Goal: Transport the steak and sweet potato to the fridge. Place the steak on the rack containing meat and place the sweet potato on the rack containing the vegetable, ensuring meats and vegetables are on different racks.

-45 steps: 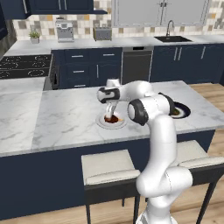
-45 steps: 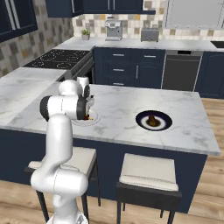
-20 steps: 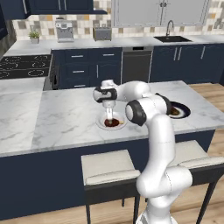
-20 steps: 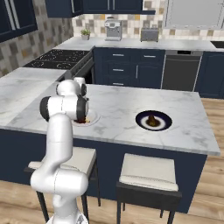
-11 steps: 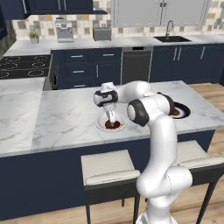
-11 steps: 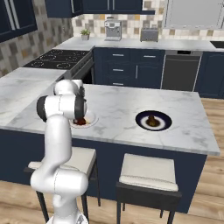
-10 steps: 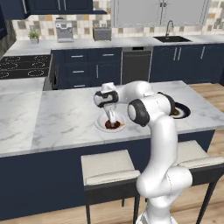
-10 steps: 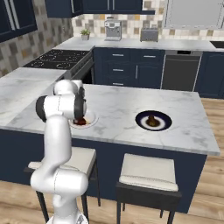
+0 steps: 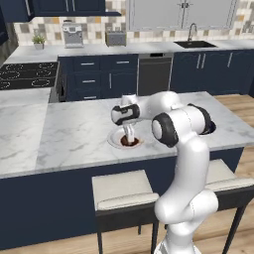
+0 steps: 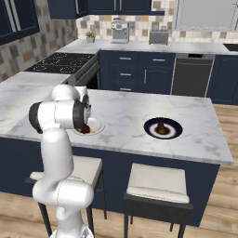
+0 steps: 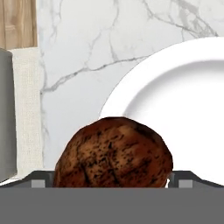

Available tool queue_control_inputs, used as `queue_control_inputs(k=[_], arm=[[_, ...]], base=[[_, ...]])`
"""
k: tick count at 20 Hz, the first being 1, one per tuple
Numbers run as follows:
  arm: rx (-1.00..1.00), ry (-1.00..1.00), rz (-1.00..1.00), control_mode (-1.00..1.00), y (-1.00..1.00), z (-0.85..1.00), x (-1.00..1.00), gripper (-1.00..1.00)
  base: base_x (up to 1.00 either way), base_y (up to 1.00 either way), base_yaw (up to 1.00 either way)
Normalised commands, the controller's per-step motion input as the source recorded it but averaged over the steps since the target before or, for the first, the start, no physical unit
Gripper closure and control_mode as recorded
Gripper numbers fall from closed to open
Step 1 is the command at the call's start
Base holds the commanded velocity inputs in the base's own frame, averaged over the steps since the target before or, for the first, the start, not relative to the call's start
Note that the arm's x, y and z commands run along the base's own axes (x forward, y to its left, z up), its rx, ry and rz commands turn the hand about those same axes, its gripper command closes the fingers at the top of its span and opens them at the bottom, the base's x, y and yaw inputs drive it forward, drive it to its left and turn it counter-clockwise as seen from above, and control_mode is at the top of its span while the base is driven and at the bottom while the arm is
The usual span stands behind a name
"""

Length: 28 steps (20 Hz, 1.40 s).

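Note:
The steak (image 11: 113, 153), a dark reddish-brown chunk, lies at the near edge of a white plate (image 11: 183, 100) on the marble island. My gripper (image 11: 113, 181) is down over it, open, with one fingertip on each side of the chunk. From the base, the gripper (image 9: 130, 136) (image 10: 84, 125) points down into the plate (image 9: 115, 140) onto the steak (image 9: 130, 142) (image 10: 85, 129). The sweet potato (image 10: 160, 127), a dull brown lump, sits on a dark plate (image 10: 173, 132) further right on the island. The fridge, the meat and the vegetable are out of view.
Two stools (image 10: 158, 183) stand under the island's near edge. Behind the island run dark blue cabinets, a stove (image 10: 60, 60), a dishwasher (image 10: 190, 76) and a back counter with a coffee machine (image 10: 119, 31) and toaster (image 10: 159, 38).
The gripper was a little above the white plate a second ago and has come down around the steak. The sweet potato and base have not moved.

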Motion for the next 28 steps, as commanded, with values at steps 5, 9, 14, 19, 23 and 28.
queue_control_inputs(k=[5, 9, 14, 19, 23, 28], arm=[[-0.01, 0.26, -0.21, -1.00, 0.00, 1.00, 0.00, 1.00], [-0.13, -0.08, -0.50, -1.00, 0.00, 0.72, -0.20, 1.00], [-0.17, -0.38, -0.49, -1.00, 0.00, 0.51, -0.40, 1.00], [-0.13, -0.65, -0.07, -1.00, 0.04, 0.12, -0.91, 1.00], [-0.03, -0.77, 0.00, -1.00, 0.00, 0.28, -1.00, 1.00], [0.01, -0.57, 0.00, -1.00, -0.07, 0.70, -1.00, 1.00]], base=[[0.00, 0.00, 0.00], [0.00, 0.00, 0.00], [0.00, 0.00, 0.00], [0.00, 0.00, 0.00], [0.00, 0.00, 0.00], [0.00, 0.00, 0.00]])
